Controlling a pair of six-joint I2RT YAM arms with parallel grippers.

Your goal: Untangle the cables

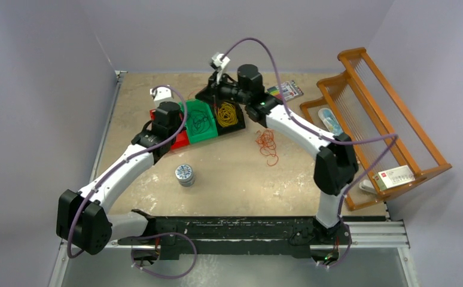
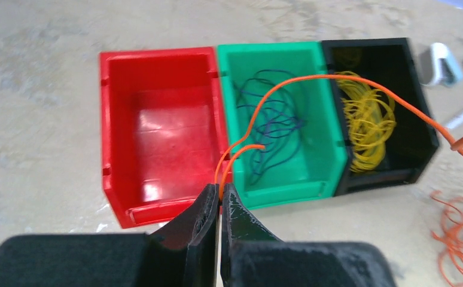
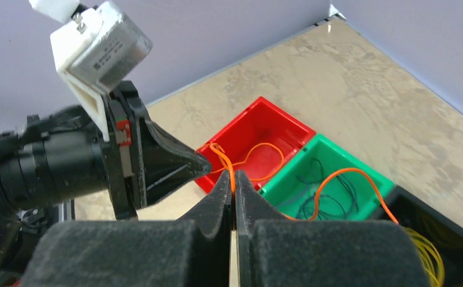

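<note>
Where lilac walls [image 1: 43, 54] met beige table [image 1: 241, 185], wooden rack [image 1: 390, 119] lined right edge, top view only. Far-edge bins [image 1: 208, 136] held yellow cables [image 1: 227, 113], dark cables [image 2: 271, 119]; orange cables [image 1: 267, 145] lay loose mid-table. Wrist views alone showed left gripper [image 2: 219, 200], right gripper [image 3: 234, 186] each clamped on orange strand [image 2: 337, 76].

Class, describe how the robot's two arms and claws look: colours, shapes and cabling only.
The left arm and right arm have white links joined by black motor housings. A lilac cord loops along each. The left claw and right claw have black, wedge-shaped fingers.
</note>
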